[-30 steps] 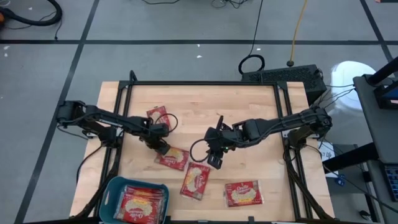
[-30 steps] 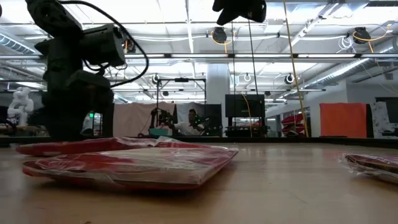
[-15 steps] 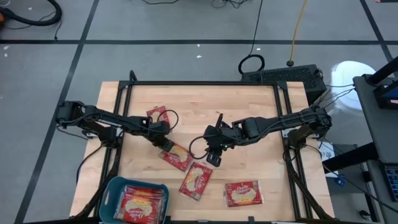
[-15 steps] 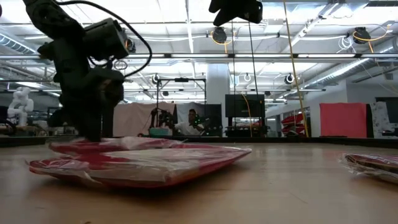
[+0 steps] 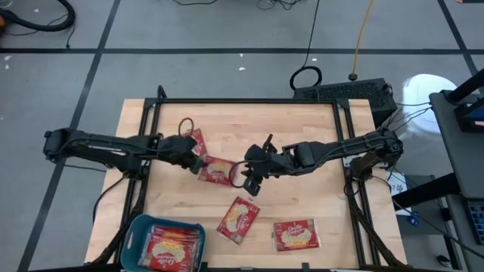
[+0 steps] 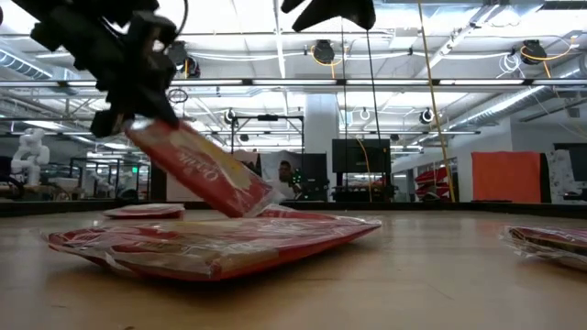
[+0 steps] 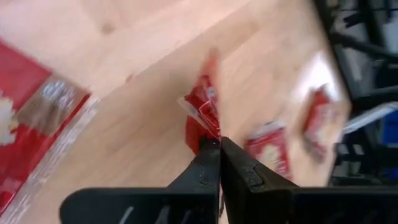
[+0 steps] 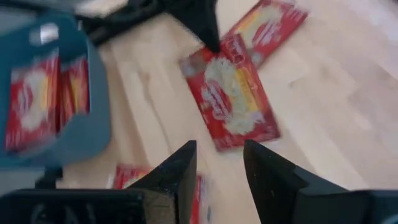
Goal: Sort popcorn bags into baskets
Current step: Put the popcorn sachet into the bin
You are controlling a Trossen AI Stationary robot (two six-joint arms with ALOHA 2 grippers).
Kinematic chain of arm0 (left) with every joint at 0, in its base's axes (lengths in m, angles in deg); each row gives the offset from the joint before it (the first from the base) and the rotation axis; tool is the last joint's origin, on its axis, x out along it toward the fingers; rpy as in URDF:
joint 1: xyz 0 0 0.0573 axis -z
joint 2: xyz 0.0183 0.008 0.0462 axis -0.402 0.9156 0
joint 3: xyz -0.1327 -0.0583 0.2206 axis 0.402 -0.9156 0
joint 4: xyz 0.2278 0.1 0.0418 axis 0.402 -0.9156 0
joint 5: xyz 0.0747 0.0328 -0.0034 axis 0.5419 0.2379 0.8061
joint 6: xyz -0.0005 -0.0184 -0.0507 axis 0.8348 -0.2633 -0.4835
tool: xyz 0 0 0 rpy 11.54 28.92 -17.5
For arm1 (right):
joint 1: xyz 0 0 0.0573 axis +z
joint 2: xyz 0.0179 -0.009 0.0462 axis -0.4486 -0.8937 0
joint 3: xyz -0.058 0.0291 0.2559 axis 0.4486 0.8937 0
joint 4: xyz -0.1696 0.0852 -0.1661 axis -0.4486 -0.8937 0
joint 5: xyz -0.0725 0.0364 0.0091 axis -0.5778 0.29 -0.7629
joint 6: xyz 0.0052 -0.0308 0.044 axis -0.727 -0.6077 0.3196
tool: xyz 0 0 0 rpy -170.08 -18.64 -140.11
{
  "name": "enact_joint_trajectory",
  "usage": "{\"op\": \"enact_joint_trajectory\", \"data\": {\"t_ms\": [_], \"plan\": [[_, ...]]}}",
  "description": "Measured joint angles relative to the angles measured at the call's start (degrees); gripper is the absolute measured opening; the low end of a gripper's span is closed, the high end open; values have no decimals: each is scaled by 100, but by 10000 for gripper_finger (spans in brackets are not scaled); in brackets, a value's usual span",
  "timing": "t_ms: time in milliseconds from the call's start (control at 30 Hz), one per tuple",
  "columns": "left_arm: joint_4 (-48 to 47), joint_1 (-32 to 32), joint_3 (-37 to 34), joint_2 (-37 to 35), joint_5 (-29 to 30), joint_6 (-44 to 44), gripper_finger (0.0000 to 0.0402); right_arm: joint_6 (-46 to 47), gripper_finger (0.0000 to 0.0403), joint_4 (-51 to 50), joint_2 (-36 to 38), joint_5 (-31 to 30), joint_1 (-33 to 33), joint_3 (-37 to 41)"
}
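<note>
My left gripper (image 5: 195,160) is shut on a red popcorn bag (image 5: 217,172) left of the table's middle; in the low view the bag (image 6: 202,172) slants down from the gripper (image 6: 124,115). A second bag (image 5: 193,139) lies flat just beyond the gripper. Two more lie near the front edge (image 5: 238,220) (image 5: 295,235). The teal basket (image 5: 134,236) at the front left corner holds red bags. My right gripper (image 5: 249,183) hovers open above the table's middle, right beside the held bag, with nothing between its fingers (image 8: 186,165). My left gripper pinches the bag's short end nearest the table's left edge (image 7: 207,134) between its two shut fingers, which slant down from the left. The bag hangs tilted, that end up (image 6: 142,133) and the other end (image 6: 261,203) low near the table; I cannot tell whether it touches.
Black frame rails (image 5: 151,143) run along the table's left and right sides. Bare wood (image 5: 249,121) spans most of the far half. A dark box (image 5: 344,92) with cables sits beyond the far right corner. In the low view a bag (image 6: 211,246) lies close in front.
My left gripper has shut on the bag's left end, then risen and moved toward the far edge. The bag's held end has come up off the table and the whole bag has shifted toward the far edge, now tilted. My right gripper has turned a little in place.
</note>
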Motion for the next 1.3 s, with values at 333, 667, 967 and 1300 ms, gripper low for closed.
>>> {"op": "enact_joint_trajectory", "data": {"t_ms": [333, 667, 967, 1300], "plan": [[364, 7, 9, -986, -170, 900, 0, -777, 209, 1401, 0, 545, -619, -4], [-162, 7, 1087, -987, -329, 2016, 0, -2687, 265, 2464, -63, 1227, -1008, -7], [-859, 22, 2146, -874, -642, 2895, 0, -2577, 267, 2436, -70, 2088, -1303, -4], [-902, 136, 2577, -303, -1250, 2957, 0, -2856, 259, 3010, -155, 3238, -1742, -7]]}}
